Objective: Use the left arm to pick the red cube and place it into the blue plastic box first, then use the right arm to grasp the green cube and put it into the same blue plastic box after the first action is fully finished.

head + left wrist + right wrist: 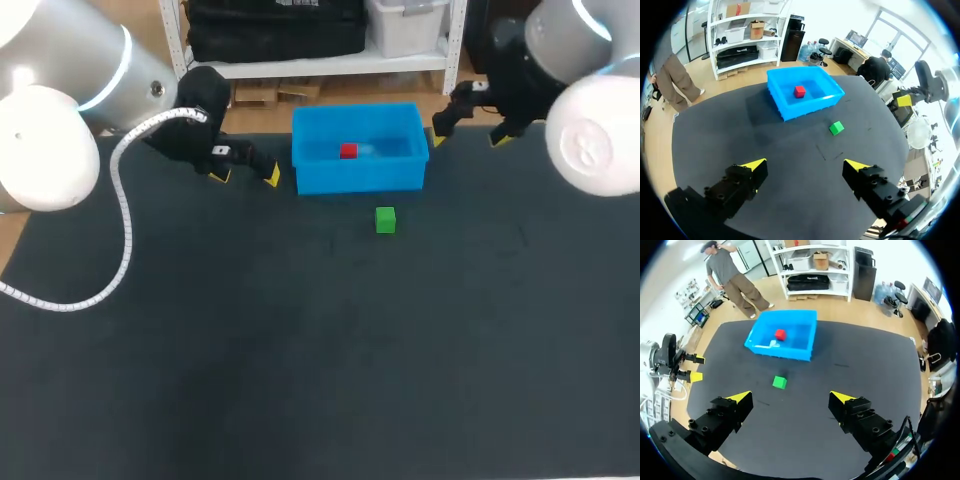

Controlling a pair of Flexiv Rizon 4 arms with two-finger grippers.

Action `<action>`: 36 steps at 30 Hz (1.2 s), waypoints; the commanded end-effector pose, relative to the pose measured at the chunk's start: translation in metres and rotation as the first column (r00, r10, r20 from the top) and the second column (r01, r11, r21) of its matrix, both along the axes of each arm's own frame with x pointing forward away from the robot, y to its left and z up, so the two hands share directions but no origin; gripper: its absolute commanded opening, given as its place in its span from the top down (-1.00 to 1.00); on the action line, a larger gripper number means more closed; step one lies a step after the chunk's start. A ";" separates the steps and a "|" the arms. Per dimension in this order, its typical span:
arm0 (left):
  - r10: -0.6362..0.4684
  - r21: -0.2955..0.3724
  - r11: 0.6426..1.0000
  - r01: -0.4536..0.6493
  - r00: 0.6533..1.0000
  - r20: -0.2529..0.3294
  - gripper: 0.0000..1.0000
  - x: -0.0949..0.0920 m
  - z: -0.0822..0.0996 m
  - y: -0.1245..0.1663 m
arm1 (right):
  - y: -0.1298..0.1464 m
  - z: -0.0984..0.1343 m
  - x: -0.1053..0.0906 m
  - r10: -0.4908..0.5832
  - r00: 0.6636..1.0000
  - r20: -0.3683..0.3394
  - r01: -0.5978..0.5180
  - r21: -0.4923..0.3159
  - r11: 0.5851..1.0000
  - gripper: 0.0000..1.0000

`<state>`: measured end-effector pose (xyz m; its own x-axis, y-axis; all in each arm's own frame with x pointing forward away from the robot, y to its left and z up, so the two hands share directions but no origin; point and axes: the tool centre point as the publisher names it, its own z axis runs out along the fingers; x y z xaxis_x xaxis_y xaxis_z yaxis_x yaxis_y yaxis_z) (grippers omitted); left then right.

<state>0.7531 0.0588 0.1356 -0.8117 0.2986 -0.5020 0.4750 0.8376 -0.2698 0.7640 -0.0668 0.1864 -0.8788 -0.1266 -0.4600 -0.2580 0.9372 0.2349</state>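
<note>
Two pincers, 2 cubes, 1 box on dark bench [300, 380]. L pincer [245, 176] just beside box's left end, fingers apart, nothing betw. Blue plastic box [360, 178] far-middle, red cube [348, 151] inside. Green cube [385, 220] on bench near box front, not touching. R pincer [470, 135] beside box's right end, fingers apart, empty. Wrist views show finger gaps plainly; head view shows R tips small, dim. Pale patch [771, 344] by red cube: can't tell what.

1 table [300, 350] fills the scene, covered in a dark, matte charcoal surface. Even light falls across it, showing soft shadows and a few faint scuff marks.
</note>
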 end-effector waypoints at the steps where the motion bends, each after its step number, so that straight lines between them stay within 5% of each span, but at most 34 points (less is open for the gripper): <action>1: -0.004 -0.005 1.000 0.004 1.000 0.002 -1.00 0.000 -0.001 0.001 | 0.014 0.000 0.011 -0.017 0.999 -0.031 0.016 -0.034 0.999 -1.00; 36: -0.004 -0.005 1.000 0.004 1.000 0.002 -1.00 0.000 -0.001 0.001 | 0.069 -0.008 0.047 -0.115 0.965 -0.235 0.063 -0.218 0.974 -1.00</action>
